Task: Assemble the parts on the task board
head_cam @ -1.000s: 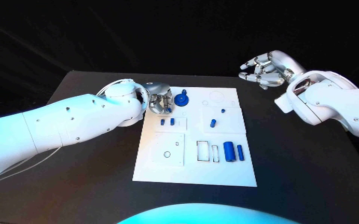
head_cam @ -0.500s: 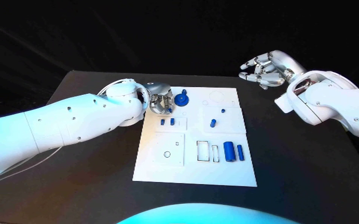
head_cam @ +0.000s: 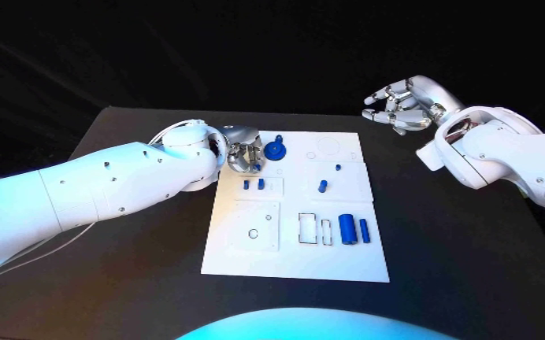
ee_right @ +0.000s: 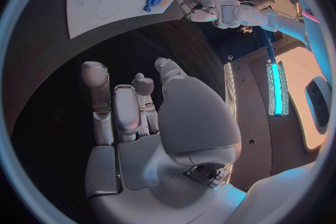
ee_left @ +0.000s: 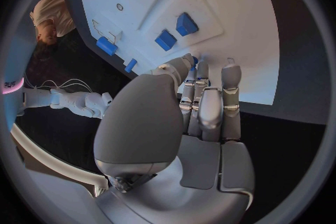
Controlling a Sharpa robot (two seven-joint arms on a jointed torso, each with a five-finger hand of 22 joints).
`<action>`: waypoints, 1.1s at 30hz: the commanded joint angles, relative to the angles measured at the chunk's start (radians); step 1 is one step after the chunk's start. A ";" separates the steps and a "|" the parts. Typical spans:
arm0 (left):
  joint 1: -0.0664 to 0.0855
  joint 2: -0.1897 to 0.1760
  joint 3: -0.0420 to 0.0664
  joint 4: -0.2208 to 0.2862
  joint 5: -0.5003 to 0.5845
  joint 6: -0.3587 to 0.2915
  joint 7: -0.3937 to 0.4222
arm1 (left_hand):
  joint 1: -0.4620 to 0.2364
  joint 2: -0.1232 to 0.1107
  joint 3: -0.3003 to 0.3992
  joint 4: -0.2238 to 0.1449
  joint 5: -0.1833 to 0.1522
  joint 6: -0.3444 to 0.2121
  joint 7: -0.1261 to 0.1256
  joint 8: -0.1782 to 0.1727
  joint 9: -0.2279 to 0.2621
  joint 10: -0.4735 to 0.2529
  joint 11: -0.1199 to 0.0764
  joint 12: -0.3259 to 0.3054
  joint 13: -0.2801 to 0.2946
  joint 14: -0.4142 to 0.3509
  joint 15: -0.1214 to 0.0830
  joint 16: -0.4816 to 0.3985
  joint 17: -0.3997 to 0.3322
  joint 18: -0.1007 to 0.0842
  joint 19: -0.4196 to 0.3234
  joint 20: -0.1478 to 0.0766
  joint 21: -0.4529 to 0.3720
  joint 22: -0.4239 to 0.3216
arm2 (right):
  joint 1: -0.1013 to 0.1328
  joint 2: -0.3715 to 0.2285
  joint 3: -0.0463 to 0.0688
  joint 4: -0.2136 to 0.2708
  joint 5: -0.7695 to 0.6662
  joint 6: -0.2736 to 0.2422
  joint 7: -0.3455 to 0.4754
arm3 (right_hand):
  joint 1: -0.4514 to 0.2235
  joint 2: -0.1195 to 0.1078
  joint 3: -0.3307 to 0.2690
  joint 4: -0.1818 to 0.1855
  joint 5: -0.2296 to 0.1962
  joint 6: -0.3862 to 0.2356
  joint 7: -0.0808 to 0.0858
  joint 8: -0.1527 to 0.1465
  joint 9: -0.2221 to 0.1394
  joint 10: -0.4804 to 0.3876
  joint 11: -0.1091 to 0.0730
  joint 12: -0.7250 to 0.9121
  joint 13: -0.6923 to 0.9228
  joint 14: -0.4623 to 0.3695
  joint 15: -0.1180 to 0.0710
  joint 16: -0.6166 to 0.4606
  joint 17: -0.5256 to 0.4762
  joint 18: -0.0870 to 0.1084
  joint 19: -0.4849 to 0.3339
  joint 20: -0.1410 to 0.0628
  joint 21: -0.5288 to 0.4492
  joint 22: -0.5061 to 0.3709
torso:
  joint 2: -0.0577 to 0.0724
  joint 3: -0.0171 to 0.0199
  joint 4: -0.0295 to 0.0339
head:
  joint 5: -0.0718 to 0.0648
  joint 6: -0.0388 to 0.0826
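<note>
Left wrist view: left hand (ee_left: 199,103) fingertips touch a blue part (ee_left: 194,60)

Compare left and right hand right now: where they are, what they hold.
The left hand is low at the task board's far left corner, fingertips at the round blue part; the right hand hangs off the board, over the table's far edge. The right hand holds nothing, fingers loosely curled. Both are silver.

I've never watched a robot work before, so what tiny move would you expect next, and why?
Probably the left robot hand makes a small finger move at the round blue part at the far left corner of the task board, closing to pick it up or opening to let go of it, because the fingertips sit right at that part. Whether they already touch or hold it is unclear, so I can't tell which of the two it will be. The right robot hand hangs off the board, holding nothing.
</note>
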 commanded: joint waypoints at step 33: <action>-0.001 -0.008 -0.001 0.006 -0.002 0.004 -0.013 | -0.030 -0.054 0.001 -0.010 0.002 -0.126 0.028 -0.129 -0.027 0.012 0.017 -0.071 0.002 -0.019 0.014 -0.020 -0.066 -0.002 -0.028 0.009 -0.025 -0.047 | 0.000 -0.001 0.000 0.001 -0.008 0.004 0.006 | 0.011 0.000 0.008 0.002 0.007 0.008 0.001 0.005 -0.002 -0.008 -0.004 -0.004 -0.010 0.006 -0.003 -0.015 -0.009 0.021 0.000 -0.002 -0.015 -0.006 | 0.000 0.0000 0.0005 | -0.002 -0.003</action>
